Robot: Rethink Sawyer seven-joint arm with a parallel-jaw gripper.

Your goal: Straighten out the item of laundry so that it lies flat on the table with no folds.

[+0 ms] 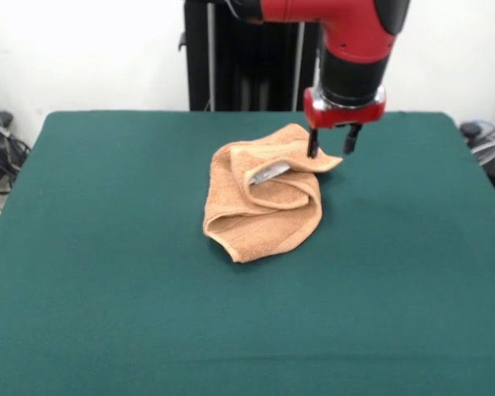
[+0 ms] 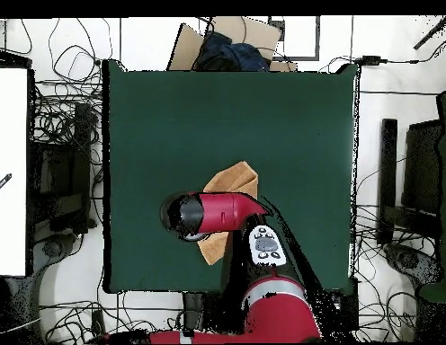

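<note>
The item of laundry (image 1: 264,202), a peach-tan terry towel, lies crumpled and folded over itself near the middle of the dark green table (image 1: 107,247). A small grey tag (image 1: 270,173) shows among its upper folds. My gripper (image 1: 329,148) hangs open just over the towel's far right corner, one finger (image 1: 313,143) at the cloth's edge, the other beyond it, holding nothing. In the overhead view the red arm (image 2: 218,214) covers most of the towel (image 2: 237,179), and the gripper itself is hidden under it.
Green tabletop (image 2: 173,117) extends well beyond the towel on all sides but the far one. Cables, black equipment and a cardboard box (image 2: 228,40) lie off the table's edges.
</note>
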